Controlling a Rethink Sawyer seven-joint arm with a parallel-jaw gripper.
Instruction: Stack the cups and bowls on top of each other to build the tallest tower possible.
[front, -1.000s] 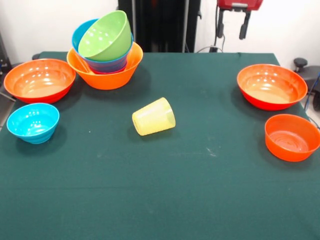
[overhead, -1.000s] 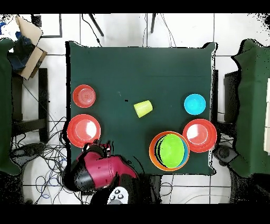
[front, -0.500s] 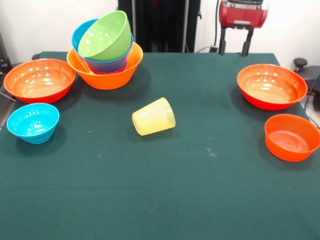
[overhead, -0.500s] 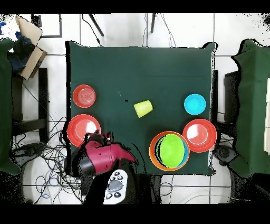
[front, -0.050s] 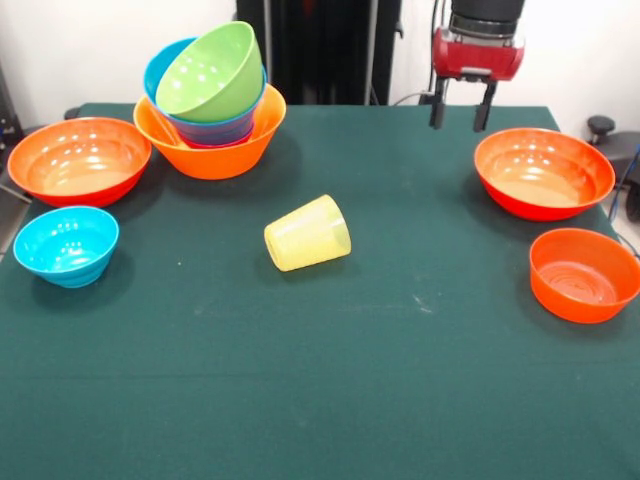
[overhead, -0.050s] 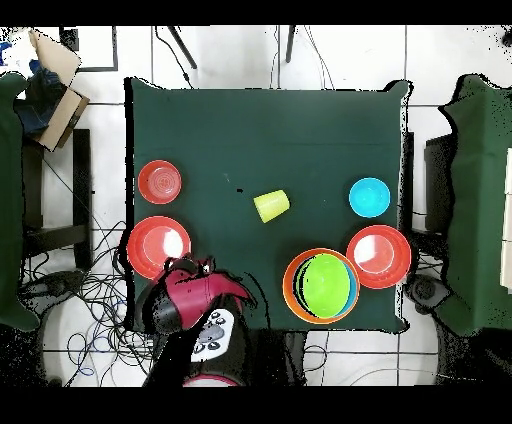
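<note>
My surface (front, -0.050s: 330, 400) is a dark green cloth-covered table with a pale wall and a black upright column behind it; from overhead it sits on a white tiled floor (overhead, -0.050s: 230, 60) strewn with cables, a cardboard box (overhead, -0.050s: 55, 75) off one corner. On it, the tower (front, -0.050s: 210, 105) stands at a far corner: a large light-orange bowl holding nested blue and cyan bowls, with the lime green bowl (front, -0.050s: 212, 72) tilted on top. Beside it lies a wide red-orange bowl (front, -0.050s: 80, 160), and nearer the camera a small cyan bowl (front, -0.050s: 66, 245). The pale-yellow cup (front, -0.050s: 308, 233) lies on its side near the middle, well apart from everything. At the other side sit a second wide red-orange bowl (front, -0.050s: 544, 172) and a smaller orange bowl (front, -0.050s: 585, 274). My pincer (front, -0.050s: 459, 118) hangs over the far edge, just beside that wide bowl, its two black fingers spread and holding nothing. Compared with a second ago it has come almost straight down; the bowls and cup have not shifted
</note>
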